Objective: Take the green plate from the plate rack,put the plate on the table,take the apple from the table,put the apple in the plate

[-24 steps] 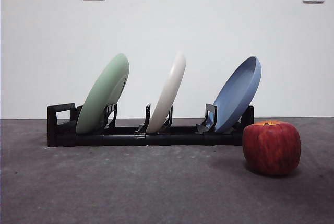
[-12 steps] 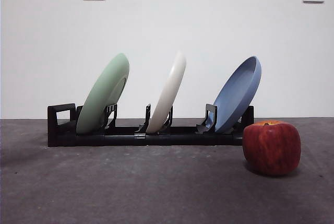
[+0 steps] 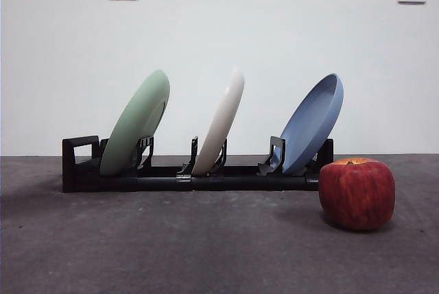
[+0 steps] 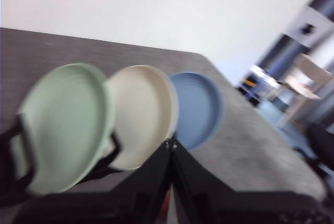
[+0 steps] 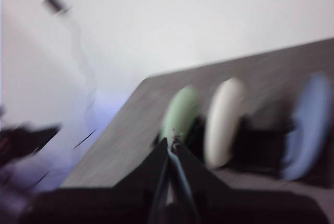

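The green plate (image 3: pixel 136 124) stands tilted in the left slot of the black plate rack (image 3: pixel 185 176) on the table (image 3: pixel 171 246). The dark-red apple (image 3: pixel 357 193) sits on the table in front of the rack's right end. No arm shows in the front view. In the left wrist view my left gripper (image 4: pixel 170 148) is shut and empty, off from the green plate (image 4: pixel 65 125). In the blurred right wrist view my right gripper (image 5: pixel 170 148) is shut and empty, well away from the green plate (image 5: pixel 180 114) and the rack.
A cream-white plate (image 3: pixel 221 123) stands in the rack's middle slot and a blue plate (image 3: pixel 314 123) in its right slot. The rack's loop handle (image 3: pixel 79 153) is at its left end. A white wall with two sockets is behind.
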